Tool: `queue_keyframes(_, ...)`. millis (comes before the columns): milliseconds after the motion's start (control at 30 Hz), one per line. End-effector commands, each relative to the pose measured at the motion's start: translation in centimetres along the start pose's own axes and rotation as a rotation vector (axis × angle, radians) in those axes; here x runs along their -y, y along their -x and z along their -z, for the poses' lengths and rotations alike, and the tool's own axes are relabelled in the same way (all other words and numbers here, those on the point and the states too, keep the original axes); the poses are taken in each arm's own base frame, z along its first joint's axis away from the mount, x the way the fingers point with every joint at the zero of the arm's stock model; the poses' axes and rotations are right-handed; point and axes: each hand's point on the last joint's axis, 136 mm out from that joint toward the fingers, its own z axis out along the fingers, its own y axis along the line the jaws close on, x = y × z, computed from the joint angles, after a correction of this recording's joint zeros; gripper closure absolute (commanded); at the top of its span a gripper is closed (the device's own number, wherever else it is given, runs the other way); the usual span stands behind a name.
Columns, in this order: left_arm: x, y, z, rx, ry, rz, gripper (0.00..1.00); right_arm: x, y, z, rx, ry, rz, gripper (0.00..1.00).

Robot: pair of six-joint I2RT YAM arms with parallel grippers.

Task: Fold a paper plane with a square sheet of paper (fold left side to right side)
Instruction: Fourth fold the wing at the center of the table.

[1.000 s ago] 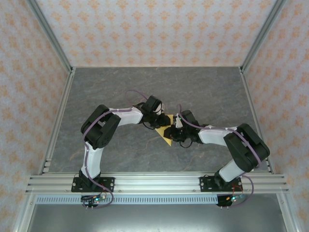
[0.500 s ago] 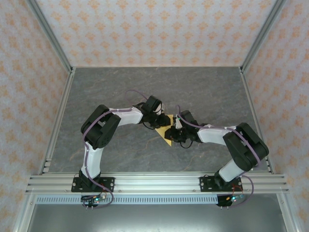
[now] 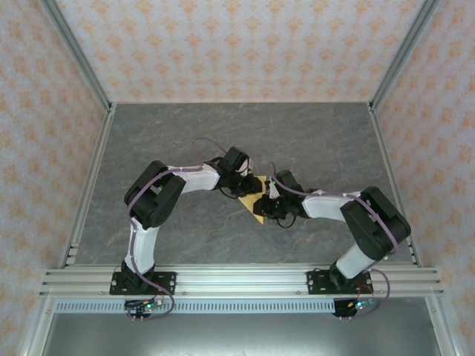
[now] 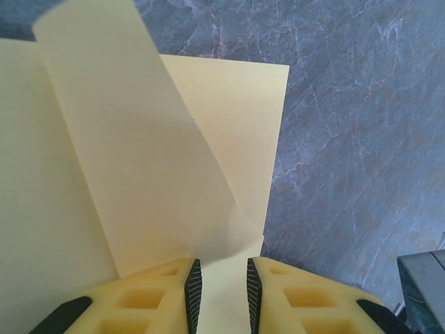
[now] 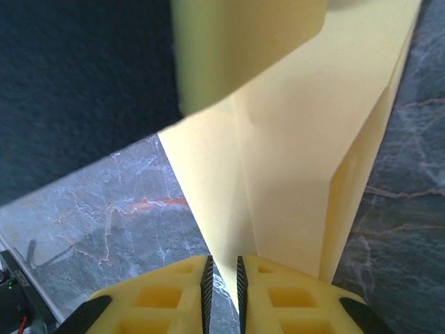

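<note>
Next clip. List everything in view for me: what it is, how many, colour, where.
paper: one, yellow-orange, part folded with a flap lifted, mid-table between the grippers
table: one, grey marbled
walls: three, pale with orange pattern, around the table
frame rails: silver metal, along the table edges
left arm: one, black and white, base at near edge
right arm: one, same colours, base at near edge
left gripper: yellow fingers, jaws slightly apart over the paper
right gripper: yellow fingers, paper's tip between them, grip unclear
</note>
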Motion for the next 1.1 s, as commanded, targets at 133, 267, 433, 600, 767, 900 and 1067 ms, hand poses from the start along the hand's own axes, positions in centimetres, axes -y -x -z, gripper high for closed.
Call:
queue_keyframes(133,-2.6,-1.0,-0.2,-0.018,0.099,0.025,0.73,1.9,-2.2,-0.2,-0.069,-0.08,-0.012,0.8)
queue_keyframes(267,-2.8,-1.1,-0.4,-0.021,0.104,0.028,0.73,2.6,-3.1,-0.1,-0.097,-0.107,-0.011,0.82)
queue_keyframes(433,-2.9,-1.0,-0.3,-0.018,0.111,0.028,0.73,2.9,-4.1,0.2,-0.129,-0.125,0.0,0.82)
queue_keyframes(600,-3.0,-1.1,-0.3,-0.021,0.114,0.029,0.73,3.2,-4.7,0.6,-0.153,-0.149,0.006,0.82)
queue_keyframes(767,-3.1,-1.1,-0.3,-0.018,0.117,0.029,0.73,3.3,-5.0,0.9,-0.169,-0.161,0.01,0.82)
queue_keyframes(900,-3.2,-1.1,-0.3,-0.019,0.121,0.031,0.73,3.6,-5.5,1.0,-0.188,-0.176,0.011,0.82)
queue_keyframes(1067,-3.2,-1.1,-0.3,-0.021,0.122,0.032,0.73,4.0,-6.1,1.3,-0.213,-0.194,0.014,0.83)
